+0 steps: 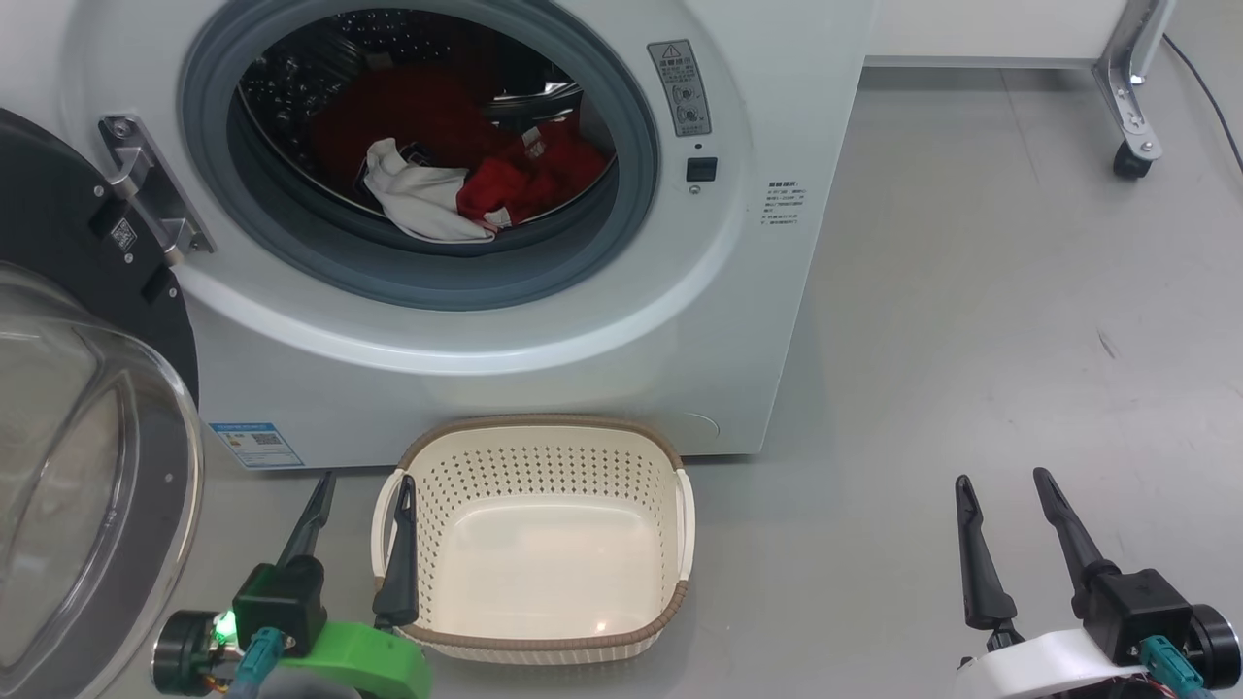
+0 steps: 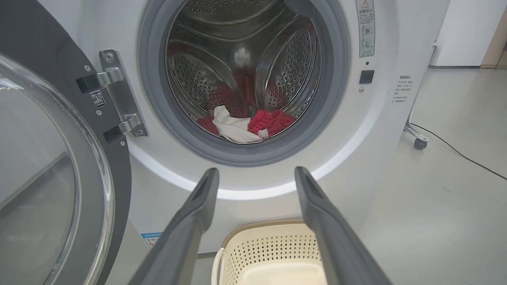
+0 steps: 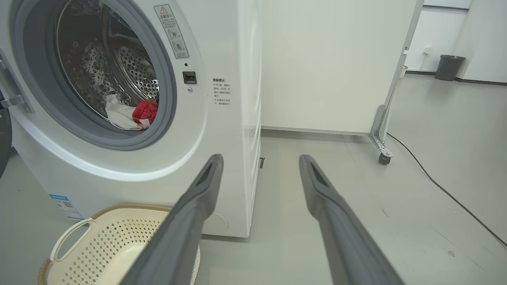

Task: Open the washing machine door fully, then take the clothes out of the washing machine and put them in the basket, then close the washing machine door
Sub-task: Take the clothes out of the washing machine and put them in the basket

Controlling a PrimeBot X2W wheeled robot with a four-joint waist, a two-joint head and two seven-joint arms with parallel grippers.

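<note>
In the washing machine (image 1: 767,320), clothes (image 1: 520,180) (red, white), basket (image 1: 544,466) in front.

- Grey floor (image 1: 971,320): smooth, with a few dark scuffs (image 1: 1107,345) ahead of the right gripper (image 1: 1002,477).
- Washing machine (image 1: 738,291) stands on it, ahead of the left gripper (image 1: 367,479).
- Basket (image 1: 544,423) sits on it, just right of the left gripper, at the machine's foot.
- Castor leg (image 1: 1131,160) and black cable (image 1: 1204,92): far ahead-right of the right gripper.
</note>
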